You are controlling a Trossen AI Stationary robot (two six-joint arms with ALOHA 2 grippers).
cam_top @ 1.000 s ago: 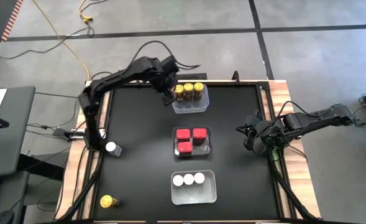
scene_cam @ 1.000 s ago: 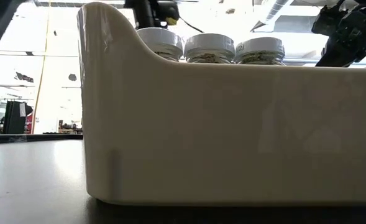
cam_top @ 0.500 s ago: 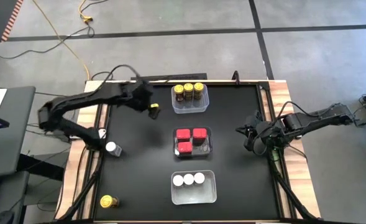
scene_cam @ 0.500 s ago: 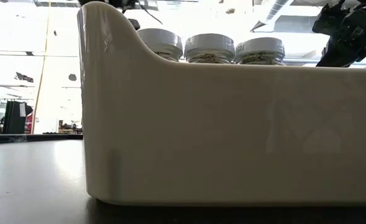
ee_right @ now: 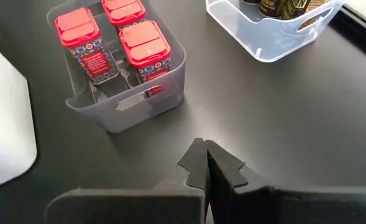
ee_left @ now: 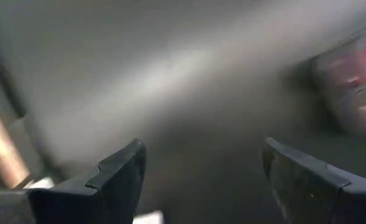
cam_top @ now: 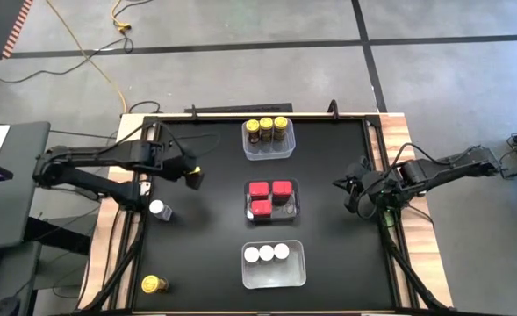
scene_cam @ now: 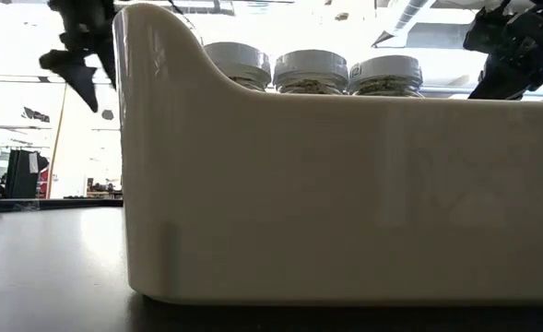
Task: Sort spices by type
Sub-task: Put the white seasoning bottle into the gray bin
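Note:
Three tubs stand in a row down the table's middle. The far tub (cam_top: 268, 140) holds three yellow-capped amber jars (cam_top: 267, 129). The middle tub (ee_right: 117, 93) holds three red tins (cam_top: 269, 197), and the near white tub (cam_top: 273, 264) holds three white-capped jars (scene_cam: 310, 69). A loose white-capped jar (cam_top: 159, 209) and a loose yellow-capped jar (cam_top: 153, 283) stand on the mat at the left. My left gripper (cam_top: 192, 176) hovers open and empty, just far-right of the loose white-capped jar. My right gripper (ee_right: 206, 163) hangs shut and empty at the table's right.
Bare black mat (cam_top: 205, 237) lies between the tub row and the left edge, and more of it (cam_top: 333, 237) to the right of the tubs. A raised black frame (cam_top: 126, 228) borders the table. In the low view the near tub's white wall (scene_cam: 345, 203) blocks most of the table.
My left gripper has swung away from the far tub with the yellow-capped jars. It has gone toward the table's left and near edges and a little down, rolling its wrist, and stays open and empty. No jars or tins have moved.

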